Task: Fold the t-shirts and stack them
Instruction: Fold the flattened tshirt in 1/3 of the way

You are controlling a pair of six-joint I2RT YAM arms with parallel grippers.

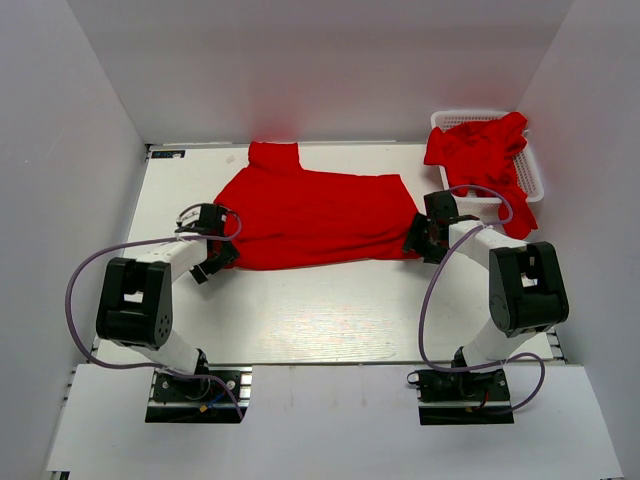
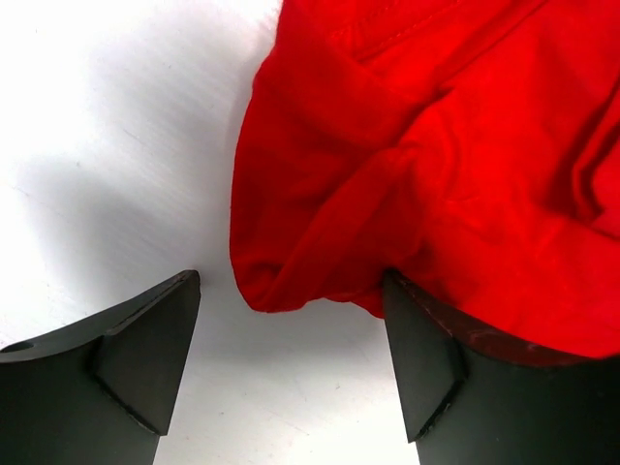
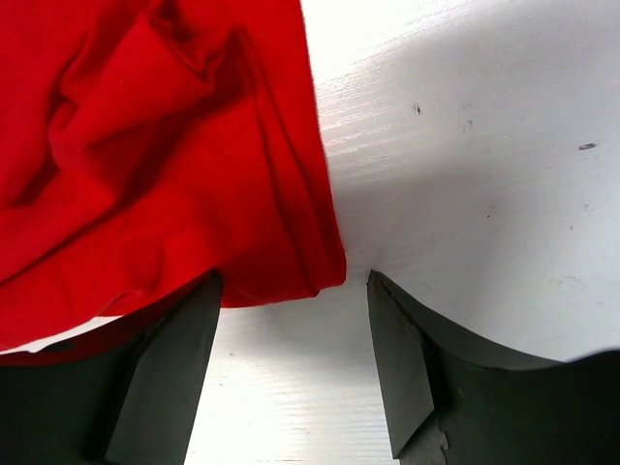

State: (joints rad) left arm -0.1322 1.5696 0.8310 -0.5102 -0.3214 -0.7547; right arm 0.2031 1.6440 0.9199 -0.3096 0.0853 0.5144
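White walls close in a white counter point(image 1: 330, 310) on three sides. At the near edge sit two arm bases, each trailing a purple cable point(image 1: 75, 280) that loops out to the side and up to its wrist.

Further in, the left tool point(image 1: 213, 258) is at the near left corner of the spread t-shirt point(image 1: 310, 215). Its wrist view shows the left tool point(image 2: 291, 281) with its jaws wide apart around a rolled, puckered corner of the spread t-shirt point(image 2: 436, 145). The cloth drapes over one finger point(image 2: 426, 358), and the other stands clear on bare counter.

The right tool point(image 1: 420, 240) is at the opposite near corner. From its own camera the right tool point(image 3: 294, 279) is also spread open. The spread t-shirt point(image 3: 145, 126) lies over one finger point(image 3: 165, 378), its corner reaching into the gap, and the other finger touches no cloth.

Between the two tools the red shirt lies mostly flat across the middle of the counter. Its near hem runs between the tools, and one sleeve pokes toward the back wall.

At the far right corner, just behind the right arm, stands a white lattice basket point(image 1: 537, 180). Bunched t-shirts point(image 1: 480, 150) fill it and spill over its rim; I cannot tell how many.
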